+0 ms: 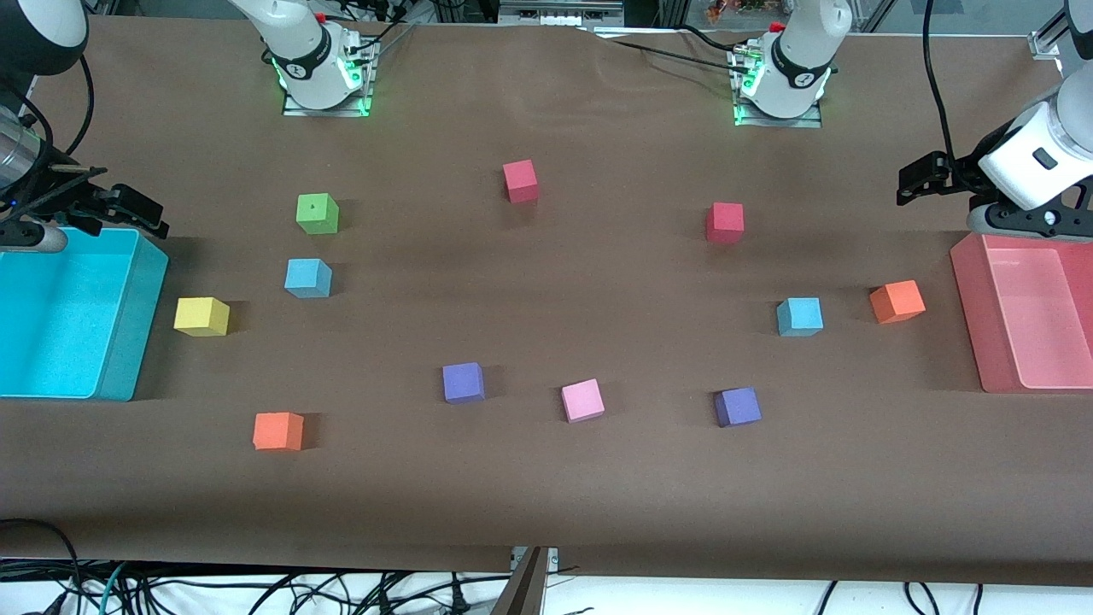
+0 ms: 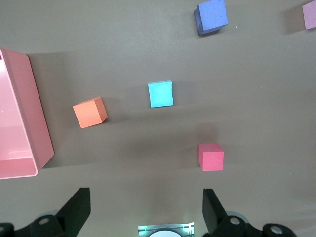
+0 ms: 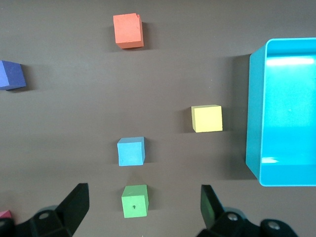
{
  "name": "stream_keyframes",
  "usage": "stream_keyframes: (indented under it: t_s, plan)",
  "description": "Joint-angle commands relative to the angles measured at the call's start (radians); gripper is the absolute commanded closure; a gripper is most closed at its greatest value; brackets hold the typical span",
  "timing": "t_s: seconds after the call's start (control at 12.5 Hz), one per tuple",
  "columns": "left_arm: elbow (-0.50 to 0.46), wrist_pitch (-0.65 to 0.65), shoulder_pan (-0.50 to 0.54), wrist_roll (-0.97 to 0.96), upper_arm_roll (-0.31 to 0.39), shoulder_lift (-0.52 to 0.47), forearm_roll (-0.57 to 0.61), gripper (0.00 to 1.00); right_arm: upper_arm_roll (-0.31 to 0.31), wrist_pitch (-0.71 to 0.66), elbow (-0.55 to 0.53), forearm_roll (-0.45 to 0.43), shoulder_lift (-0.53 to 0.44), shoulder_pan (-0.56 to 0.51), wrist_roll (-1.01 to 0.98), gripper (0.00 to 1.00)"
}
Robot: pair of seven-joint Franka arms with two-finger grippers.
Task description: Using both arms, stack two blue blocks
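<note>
Front view: blue blocks [image 1: 308, 278] [image 1: 800, 316] flat, well apart, cubes—no long axis.

No words, labels, brand names or numbers can be read on anything here, neither on the blocks, the bins, the table nor the arms.

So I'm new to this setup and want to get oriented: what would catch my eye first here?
Bright foam cubes lie scattered across the brown table, among them two light blue blocks: one beside the green cube, the other beside an orange cube. A cyan bin sits at the right arm's end and a pink bin at the left arm's, with the open right gripper and left gripper waiting above.
</note>
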Motion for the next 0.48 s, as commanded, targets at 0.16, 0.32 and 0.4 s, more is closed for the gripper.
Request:
stream_keyframes:
  t_s: [0.16,0.32,0.4]
  plan:
    - [0.029,-0.011,0.006,-0.031,-0.003,0.012,-0.022,0.0,-0.014,-0.016,-0.001,0.001,-0.017,0.01,-0.019,0.0]
    - [0.029,-0.01,0.006,-0.03,-0.003,0.014,-0.022,0.0,-0.011,-0.022,0.019,0.001,-0.014,0.01,-0.012,0.0]
    - [0.029,-0.01,0.006,-0.03,-0.003,0.012,-0.022,0.0,-0.011,-0.033,0.025,0.003,-0.008,0.01,-0.012,0.0]
